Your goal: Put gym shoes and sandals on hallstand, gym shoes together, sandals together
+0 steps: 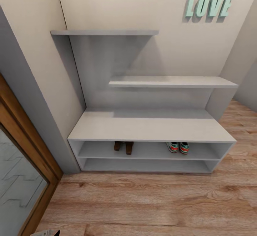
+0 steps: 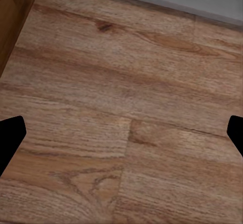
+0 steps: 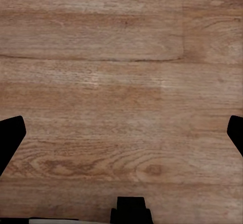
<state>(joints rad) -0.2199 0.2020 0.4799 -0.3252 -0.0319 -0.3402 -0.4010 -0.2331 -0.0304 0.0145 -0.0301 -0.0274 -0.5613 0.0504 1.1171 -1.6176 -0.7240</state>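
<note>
Pale grey-white, the hallstand (image 1: 150, 129) fills the middle of your head view: a long low bench with two open shelves below and two stepped wall shelves above, standing against a cream wall that carries mint-green letters (image 1: 208, 6) spelling LOVE at the upper right. On the upper open shelf, towards the left, you see the two sandals (image 1: 123, 147), dark brown, side by side and touching. Further right on that same shelf sit the two gym shoes (image 1: 178, 147), white with green and red-orange patches, also side by side. Both pairs are off the corridor floor (image 1: 142, 200), whose light brown planks show grain and knots across the lower part of the frame.

Your left gripper (image 2: 121, 133), seen from its wrist camera, has its dark fingertips (image 2: 10, 138) at opposite edges of the frame, spread wide with nothing between them, over bare planks. Your right gripper (image 3: 121, 133) is spread just as wide, holding nothing, above the floor.
</note>
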